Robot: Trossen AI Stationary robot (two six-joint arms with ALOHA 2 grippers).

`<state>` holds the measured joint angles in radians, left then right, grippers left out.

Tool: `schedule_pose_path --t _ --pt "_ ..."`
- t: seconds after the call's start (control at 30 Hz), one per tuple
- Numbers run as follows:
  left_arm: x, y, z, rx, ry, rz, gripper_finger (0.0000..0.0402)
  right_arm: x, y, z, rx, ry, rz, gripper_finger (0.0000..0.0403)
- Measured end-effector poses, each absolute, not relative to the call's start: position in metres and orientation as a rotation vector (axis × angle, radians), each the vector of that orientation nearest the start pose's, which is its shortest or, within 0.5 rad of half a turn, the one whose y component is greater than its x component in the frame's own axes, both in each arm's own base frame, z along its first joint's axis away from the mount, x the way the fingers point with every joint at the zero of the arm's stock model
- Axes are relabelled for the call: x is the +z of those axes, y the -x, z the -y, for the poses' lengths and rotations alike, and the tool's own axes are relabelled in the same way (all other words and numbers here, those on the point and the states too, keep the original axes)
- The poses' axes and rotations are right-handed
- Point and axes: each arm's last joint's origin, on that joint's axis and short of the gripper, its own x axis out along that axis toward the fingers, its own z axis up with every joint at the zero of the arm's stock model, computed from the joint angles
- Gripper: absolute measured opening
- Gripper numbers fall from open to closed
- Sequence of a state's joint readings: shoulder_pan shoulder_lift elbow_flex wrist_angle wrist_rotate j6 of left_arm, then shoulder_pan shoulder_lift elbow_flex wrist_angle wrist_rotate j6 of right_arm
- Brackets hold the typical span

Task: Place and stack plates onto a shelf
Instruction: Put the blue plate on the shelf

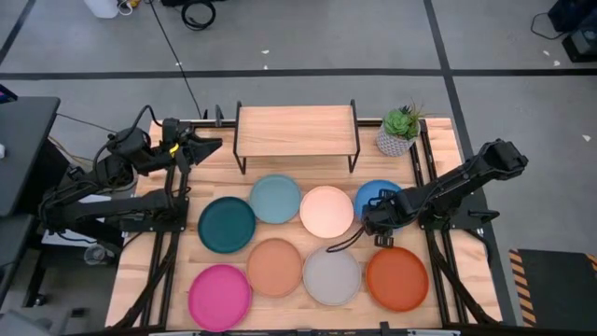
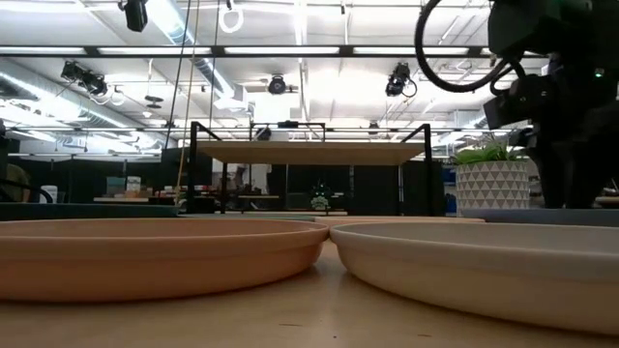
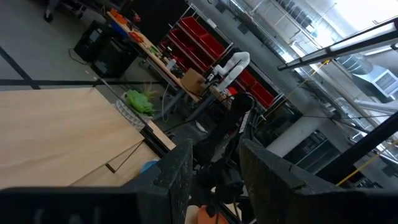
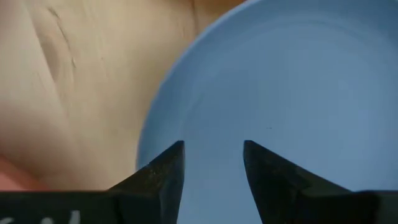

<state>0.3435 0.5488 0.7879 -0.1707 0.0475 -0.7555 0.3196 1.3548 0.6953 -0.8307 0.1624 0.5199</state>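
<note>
Left pincer (image 3: 214,177) fingers parted, raised beside light wood shelf (image 3: 56,134); green potted plant (image 3: 142,102) beyond shelf edge.

floor: grey, dark lines (image 1: 373,37) | shelving: red bins (image 3: 205,43) | ceiling: strip lights (image 2: 319,50)

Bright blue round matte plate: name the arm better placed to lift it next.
Right. Its hand hangs open directly over the bright blue round matte plate, while the left hand waits beside the wood-topped, black-legged shelf, far from that plate.
</note>
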Motion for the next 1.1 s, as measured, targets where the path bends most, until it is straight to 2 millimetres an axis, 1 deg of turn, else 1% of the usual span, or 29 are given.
schedule_pose_path --t 0.2,0.37,0.43,0.53,0.77,0.87,1.07,1.1 --pt "0.364 -0.109 -0.038 0.257 0.736 0.175 0.0142 0.176 -0.199 -0.063 -0.227 -0.103 -1.413 0.0160" --pt "0.364 -0.109 -0.038 0.258 0.737 0.175 0.0142 0.183 -0.204 -0.077 -0.149 -0.100 -1.335 0.0160" --pt "0.364 -0.109 -0.038 0.258 0.737 0.175 0.0142 0.180 -0.202 -0.083 -0.146 -0.070 -1.313 0.0160" --pt "0.364 -0.109 -0.038 0.258 0.737 0.175 0.0142 0.170 -0.196 -0.087 -0.157 -0.045 -1.312 0.0160" --pt "0.364 -0.109 -0.038 0.259 0.732 0.174 0.0142 0.146 -0.184 -0.083 -0.165 -0.060 -1.321 0.0154" --pt "0.364 -0.109 -0.038 0.259 0.732 0.174 0.0142 0.143 -0.182 -0.083 -0.162 -0.060 -1.337 0.0128" --pt "0.364 -0.109 -0.038 0.258 0.736 0.174 0.0142 0.144 -0.181 -0.082 -0.163 -0.063 -1.344 0.0026" --pt "0.364 -0.109 -0.038 0.259 0.736 0.174 0.0142 0.146 -0.181 -0.082 -0.173 -0.072 -1.351 0.0017"
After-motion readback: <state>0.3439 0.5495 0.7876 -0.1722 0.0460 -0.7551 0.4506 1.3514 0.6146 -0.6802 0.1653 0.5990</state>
